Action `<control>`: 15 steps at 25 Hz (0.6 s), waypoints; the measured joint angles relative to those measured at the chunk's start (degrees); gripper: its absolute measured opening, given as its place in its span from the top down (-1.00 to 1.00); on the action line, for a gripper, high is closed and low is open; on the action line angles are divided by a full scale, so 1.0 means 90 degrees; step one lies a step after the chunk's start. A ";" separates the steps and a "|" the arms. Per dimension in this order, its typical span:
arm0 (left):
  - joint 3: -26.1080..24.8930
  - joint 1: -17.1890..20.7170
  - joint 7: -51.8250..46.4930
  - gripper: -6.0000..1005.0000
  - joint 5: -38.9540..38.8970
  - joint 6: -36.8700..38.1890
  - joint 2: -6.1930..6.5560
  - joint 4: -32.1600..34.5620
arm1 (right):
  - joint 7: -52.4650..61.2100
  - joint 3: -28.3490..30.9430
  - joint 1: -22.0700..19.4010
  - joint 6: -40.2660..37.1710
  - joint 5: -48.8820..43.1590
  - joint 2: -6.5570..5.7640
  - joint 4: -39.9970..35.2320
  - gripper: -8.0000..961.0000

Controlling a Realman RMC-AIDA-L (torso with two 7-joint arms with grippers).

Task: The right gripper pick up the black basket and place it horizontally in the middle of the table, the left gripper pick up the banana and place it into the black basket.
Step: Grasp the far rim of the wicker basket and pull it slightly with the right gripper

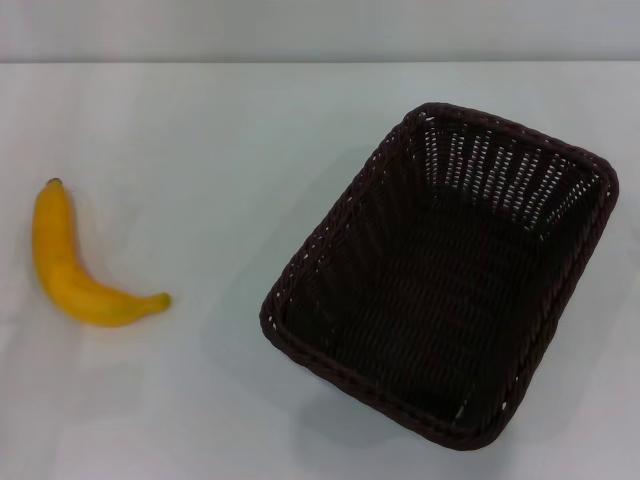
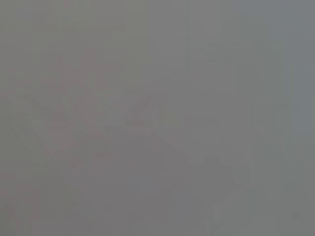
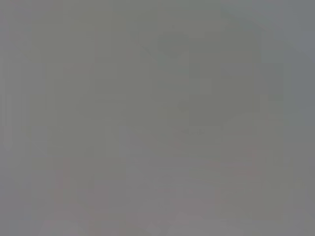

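While no tool shows in any view, so its state cannot be told, the scene reads:
Black basket (image 1: 440, 275): on the white desk (image 1: 220, 130), right side, skewed diagonally, nothing inside.
Banana (image 1: 75, 265): flat on the desk's left side, well apart from the basket.

A plain white table (image 1: 200, 130) spreads before me and fills nearly all of my head view, smooth and bare of pattern. Beyond its far edge runs a pale grey-white wall (image 1: 320, 28), flat and unmarked. The light is soft and even, casting only faint shadows on the tabletop. Both my wrist views give nothing but featureless grey.
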 joint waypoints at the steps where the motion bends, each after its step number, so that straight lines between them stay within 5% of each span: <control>1: 0.0003 0.0000 -0.0002 -0.74 0.0003 -0.0003 0.0000 0.0000 | 0.0034 0.0003 0.0000 -0.0001 0.0000 0.0000 -0.0018 -0.79; 10: 0.0007 0.0000 -0.0008 -0.74 0.0007 -0.0078 -0.0009 -0.0056 | 0.0691 -0.0217 -0.0004 -0.0056 -0.0086 0.0000 -0.0561 -0.79; 15: 0.0005 -0.0009 -0.0069 -0.74 0.0008 -0.0079 -0.0010 -0.0068 | 0.2080 -0.0575 0.0038 -0.0104 -0.0357 0.0000 -0.1668 -0.79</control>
